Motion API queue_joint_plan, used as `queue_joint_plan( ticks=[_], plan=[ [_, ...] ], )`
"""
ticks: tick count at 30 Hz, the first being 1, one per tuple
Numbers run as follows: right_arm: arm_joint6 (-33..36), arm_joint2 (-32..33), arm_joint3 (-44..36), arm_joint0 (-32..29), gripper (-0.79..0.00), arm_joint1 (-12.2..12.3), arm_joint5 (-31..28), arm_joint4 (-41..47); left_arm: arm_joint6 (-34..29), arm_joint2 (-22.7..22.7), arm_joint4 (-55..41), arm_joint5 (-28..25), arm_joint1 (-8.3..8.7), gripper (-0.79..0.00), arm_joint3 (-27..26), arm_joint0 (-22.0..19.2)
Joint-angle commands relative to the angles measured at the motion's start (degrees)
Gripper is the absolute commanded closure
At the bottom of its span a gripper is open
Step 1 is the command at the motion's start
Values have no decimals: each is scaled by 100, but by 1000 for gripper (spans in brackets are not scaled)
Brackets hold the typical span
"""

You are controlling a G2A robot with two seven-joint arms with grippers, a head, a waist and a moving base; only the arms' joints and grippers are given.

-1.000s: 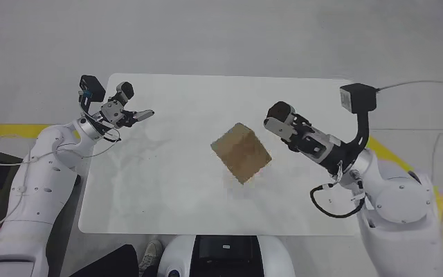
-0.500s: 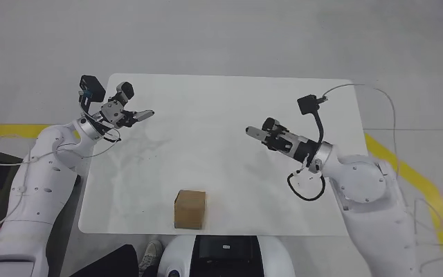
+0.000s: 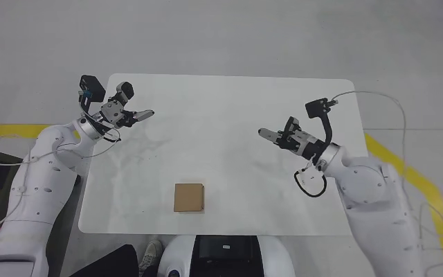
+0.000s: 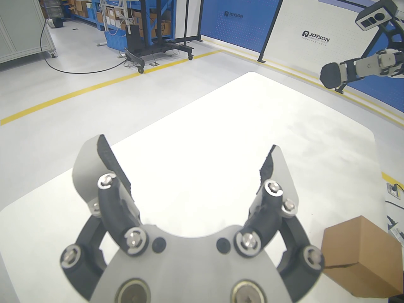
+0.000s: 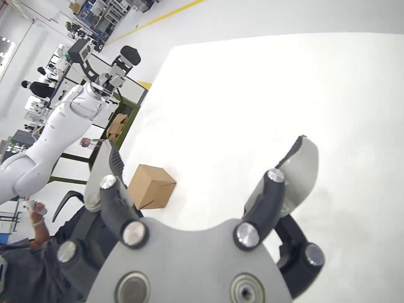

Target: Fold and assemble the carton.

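The folded carton now rests at the table's near edge, no longer mid-table. Your right gripper, drawn back, and left gripper both gape empty, so assembly looks complete.

Carton: plain tan-brown cardboard, no pattern, one dark seam line along a side. Bench: white, unpatterned, with faint grey smudges toward its left edge. Left pincer and right pincer: silver-grey plates, black links, black ribbed pads. Floor: pale grey, with a yellow stripe.
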Motion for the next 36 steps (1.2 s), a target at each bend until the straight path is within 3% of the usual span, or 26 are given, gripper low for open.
queue_joint_plan(
  ticks=[1,8,17,36],
  plan=[
    [-181,11,57,-21,-785,7,46,-301,0,0,0,0,0,-785,0,0],
    [-675,33,340,17,-785,15,117,-808,0,0,0,0,0,-785,0,0],
    [-1093,157,561,57,-785,16,88,-754,0,0,0,0,0,-785,0,0],
    [-1093,157,561,57,-784,16,88,-754,0,0,0,0,0,-785,0,0]
  ],
)
